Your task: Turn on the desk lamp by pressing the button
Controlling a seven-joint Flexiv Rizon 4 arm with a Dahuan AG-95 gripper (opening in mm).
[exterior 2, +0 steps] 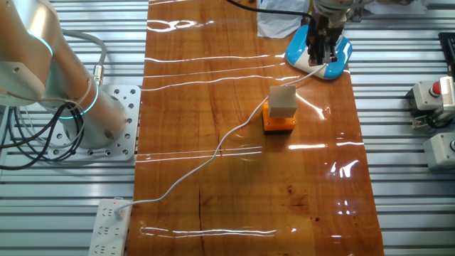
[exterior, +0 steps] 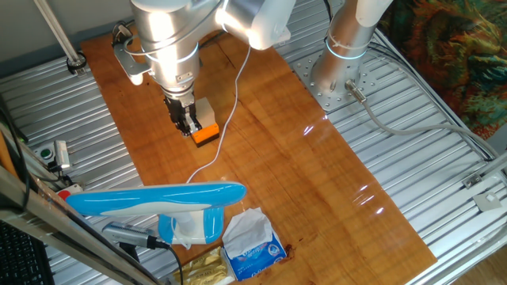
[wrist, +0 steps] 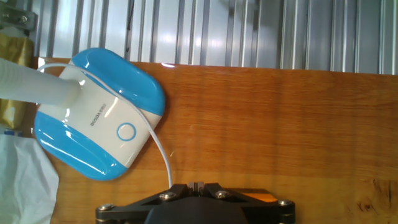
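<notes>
Blue-white desk lamp [wrist: 99, 115] lies apart from the jaws, ahead-left.

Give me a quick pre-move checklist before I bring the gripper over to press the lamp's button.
1. Button located: ok. The round button shows on the white top of the desk lamp base.
2. Button unobstructed: ok. Nothing lies on it in the hand view.
3. Gripper aligned over button: not ok. It hangs near the orange block, away from the lamp.
4. Cord clear of the path: not ok. It runs past the block toward the lamp base.
5. Lamp plugged in: ok. The cord ends at the power strip.
6. Finger state: ok. The hand view shows the fingertips closed together.
</notes>
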